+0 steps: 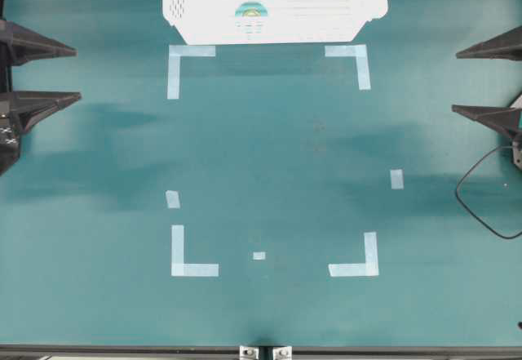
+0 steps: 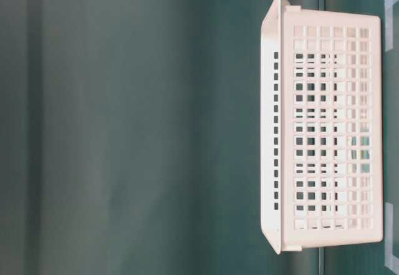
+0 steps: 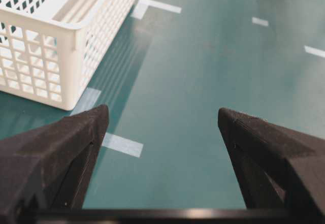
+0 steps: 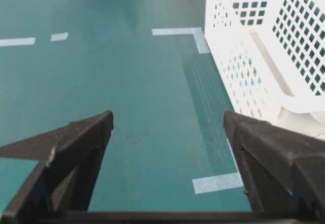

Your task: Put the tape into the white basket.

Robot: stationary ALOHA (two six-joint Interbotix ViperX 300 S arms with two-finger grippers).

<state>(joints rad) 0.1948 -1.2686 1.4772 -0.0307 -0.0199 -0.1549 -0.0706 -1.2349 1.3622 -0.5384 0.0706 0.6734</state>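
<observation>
Okay, going view by view. Overhead: the tape (image 1: 251, 9) sat inside the white basket (image 1: 188, 13), against its near wall, at the top edge of the green table (image 1: 269, 156). Your left gripper (image 1: 80, 73) was parked at the left edge and your right gripper (image 1: 453, 80) at the right edge, both with jaws spread and nothing between them, both well apart from the basket. The pale corner marks (image 1: 194, 262) framed bare mat; no roll was left out there.

Table-level: only the basket showed, side-on, with a faint teal patch behind the lattice low down. I'd read that as the roll, but it was too small to be sure.

Left wrist: fingers wide apart and empty, the basket corner ahead and to the left.

Right wrist: same story, jaws released and holding nothing, the basket wall up on the right, with a hint of teal through the holes.

My read: the placement was done and you were at the retreat step. Any next move called only for keeping both arms clear of the basket.
</observation>
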